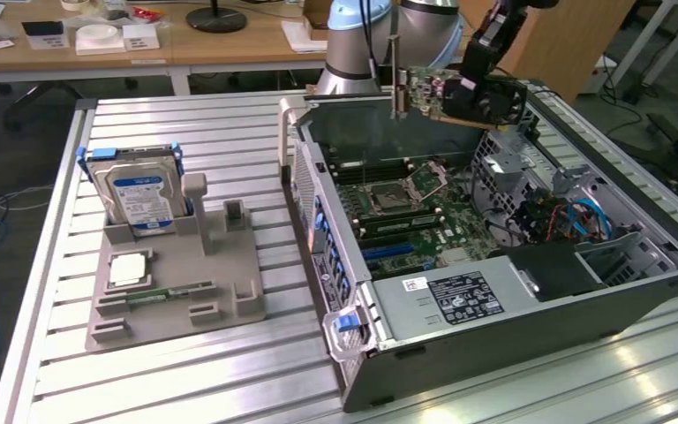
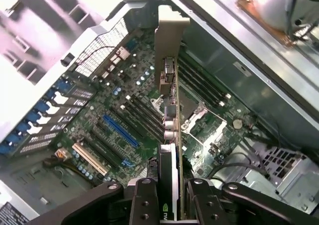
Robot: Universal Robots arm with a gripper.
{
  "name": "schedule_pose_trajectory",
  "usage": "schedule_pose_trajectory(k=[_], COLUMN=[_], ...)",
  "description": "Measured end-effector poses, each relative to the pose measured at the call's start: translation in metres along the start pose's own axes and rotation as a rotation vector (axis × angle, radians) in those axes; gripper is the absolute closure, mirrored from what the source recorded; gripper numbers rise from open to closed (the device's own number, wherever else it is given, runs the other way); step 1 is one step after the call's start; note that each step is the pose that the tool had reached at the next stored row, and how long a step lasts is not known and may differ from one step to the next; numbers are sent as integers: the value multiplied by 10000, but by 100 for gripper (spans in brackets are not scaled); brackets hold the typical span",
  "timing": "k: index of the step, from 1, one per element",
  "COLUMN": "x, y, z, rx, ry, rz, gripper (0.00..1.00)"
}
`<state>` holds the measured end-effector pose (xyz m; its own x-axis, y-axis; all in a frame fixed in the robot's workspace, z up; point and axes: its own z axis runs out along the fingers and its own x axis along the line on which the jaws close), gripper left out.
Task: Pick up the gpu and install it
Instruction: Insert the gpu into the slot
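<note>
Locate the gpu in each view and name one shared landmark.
Exterior view: the gpu hangs in the gripper above the open computer case.
Wrist view: the gpu stands edge-on in the gripper, over the motherboard.
Shared landmark: the blue slot on the motherboard.

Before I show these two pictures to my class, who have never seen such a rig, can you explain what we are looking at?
The machine is a robot arm with a gripper at its end. One picture comes from a camera standing off the arm; the other from a camera on its wrist, looking down past the gripper. The gripper is shut on the gpu, a thin card, held above an open computer case and its motherboard. On the slatted metal table, to the exterior view's left of the case, a grey holder carries a hard drive and a memory stick.
</note>
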<state>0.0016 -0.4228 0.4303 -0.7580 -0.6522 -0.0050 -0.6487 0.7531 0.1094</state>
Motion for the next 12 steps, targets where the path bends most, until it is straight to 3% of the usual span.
schedule_pose_trajectory(k=[7,12], x=[0,1], y=[-3,-13], z=[23,110], rx=[-6,-10], ry=[140,210], rz=[-1279,-1918], gripper=[72,72])
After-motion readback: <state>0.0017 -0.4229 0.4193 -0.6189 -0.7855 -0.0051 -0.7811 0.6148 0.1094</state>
